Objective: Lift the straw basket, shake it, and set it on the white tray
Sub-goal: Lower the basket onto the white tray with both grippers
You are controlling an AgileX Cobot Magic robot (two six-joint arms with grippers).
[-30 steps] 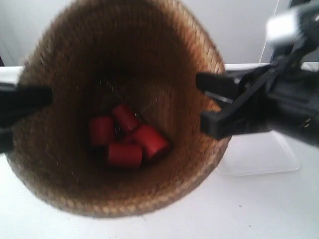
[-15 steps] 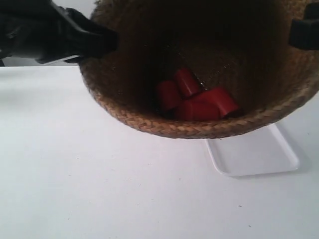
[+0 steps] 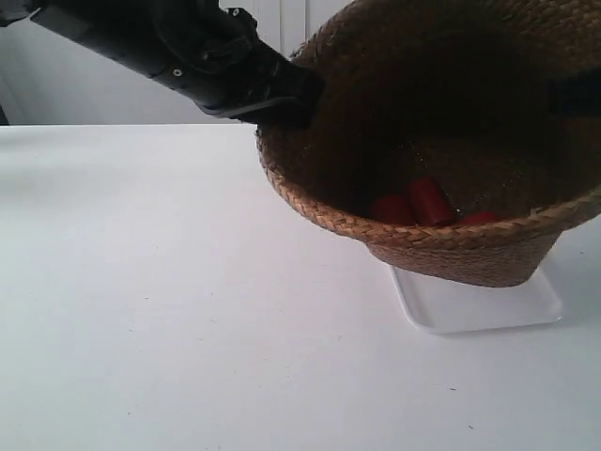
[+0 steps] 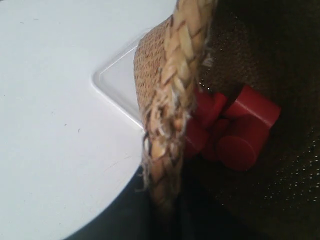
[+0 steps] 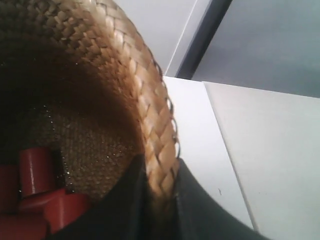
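The straw basket hangs at the right of the exterior view, its base over the white tray; whether it touches the tray I cannot tell. Several red cylinders lie inside it. The arm at the exterior view's left ends at the basket's rim. My left gripper is shut on the braided rim, with the red cylinders and a tray corner beyond. My right gripper is shut on the opposite rim.
A white table spreads left and in front of the tray. A pale wall stands behind it. In the right wrist view the table's edge and a dark vertical strip run past the basket.
The basket has swung from the exterior view's left and near the camera over to the right and down, above the tray. The red cylinders slid with it. Both grippers kept their hold on the rim.
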